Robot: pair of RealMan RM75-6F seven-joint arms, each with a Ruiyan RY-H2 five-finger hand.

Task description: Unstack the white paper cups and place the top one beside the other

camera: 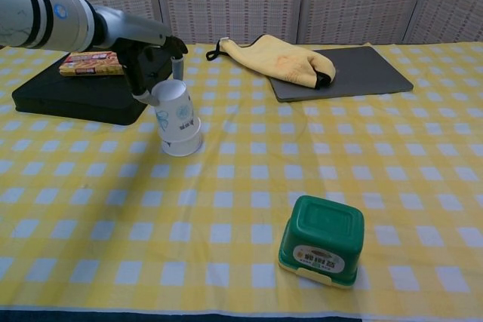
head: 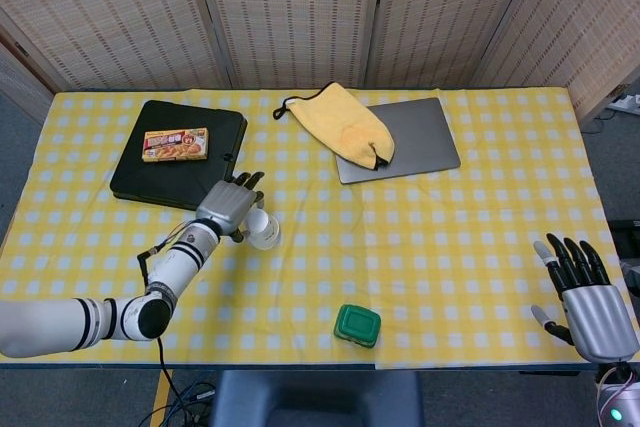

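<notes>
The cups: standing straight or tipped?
Tipped: the cups lean left toward the left hand that touches their top.

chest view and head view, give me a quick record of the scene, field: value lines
cups: white paper cups, upside down, stacked, top one tilted and partly lifted
left hand: left hand grips the top cup
right hand: right hand open, at the table's near right edge, holding nothing
surface: yellow checked tablecloth
other items: green container, yellow cloth on grey laptop, snack box on black case
task state: cups not yet separated
</notes>
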